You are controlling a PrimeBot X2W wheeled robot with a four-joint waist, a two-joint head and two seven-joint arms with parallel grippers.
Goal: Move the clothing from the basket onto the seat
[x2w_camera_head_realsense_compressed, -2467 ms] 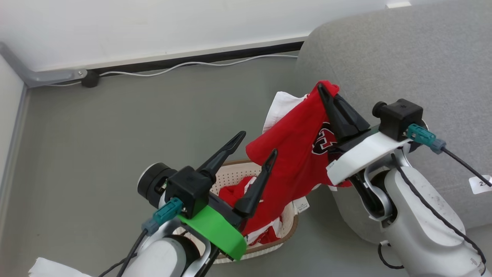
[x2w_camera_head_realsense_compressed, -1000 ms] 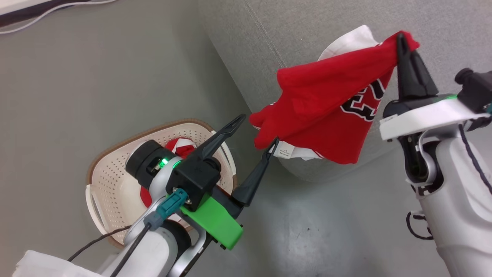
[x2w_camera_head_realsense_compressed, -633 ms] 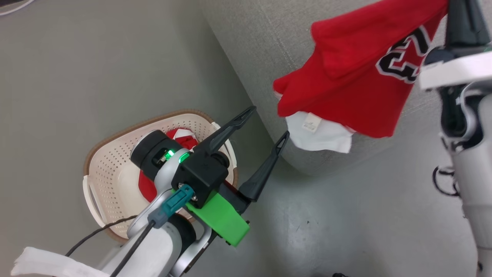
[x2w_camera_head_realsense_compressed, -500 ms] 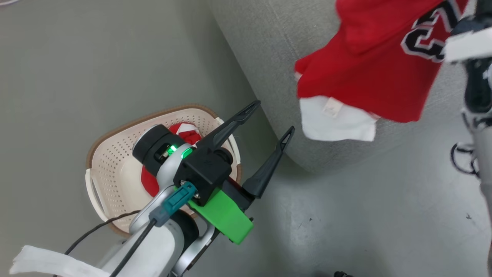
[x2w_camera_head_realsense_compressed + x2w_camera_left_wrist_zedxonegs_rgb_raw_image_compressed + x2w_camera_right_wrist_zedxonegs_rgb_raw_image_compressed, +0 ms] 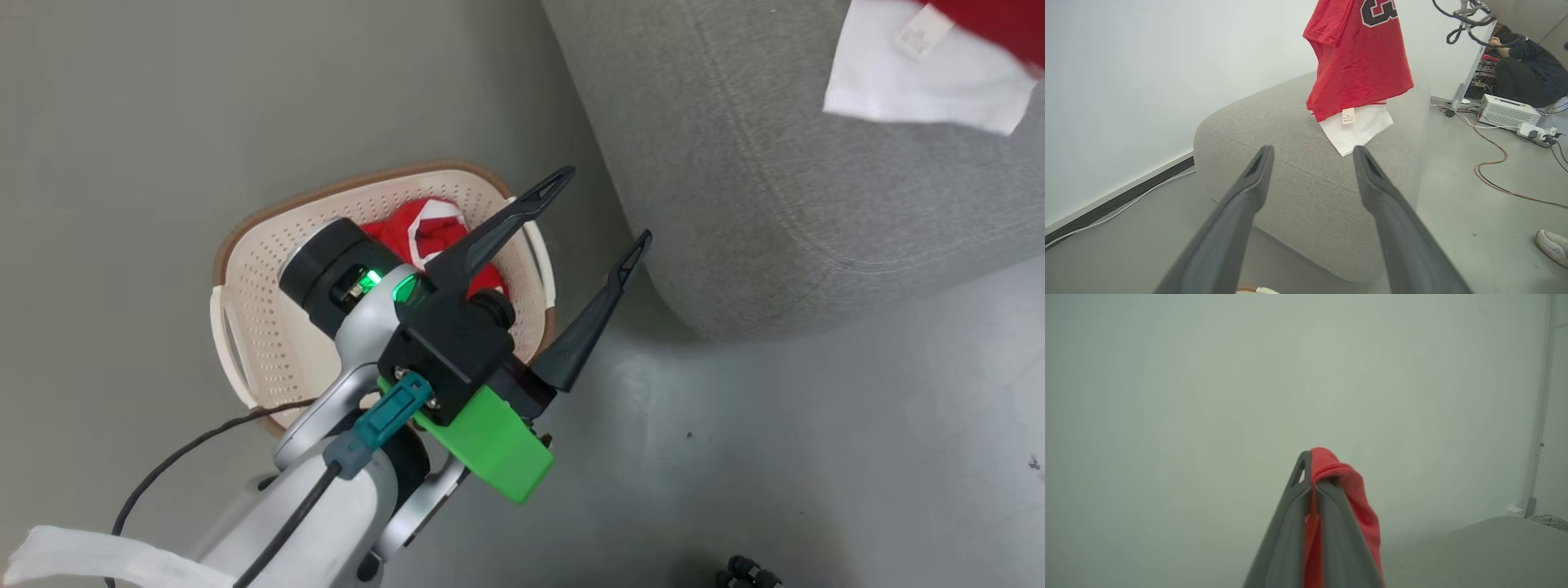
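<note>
The right gripper (image 5: 1310, 457) pinches a fold of the red jersey (image 5: 1359, 61) — it hangs over the seat (image 5: 1298, 192). The left gripper (image 5: 604, 206) is spread wide and empty near the basket (image 5: 261, 343) — red clothing (image 5: 408, 233) lies inside.

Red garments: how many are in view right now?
2. One jersey hangs from the right gripper over the seat; a second garment lies bunched in the basket, partly behind the left gripper, so more may be hidden there.
</note>
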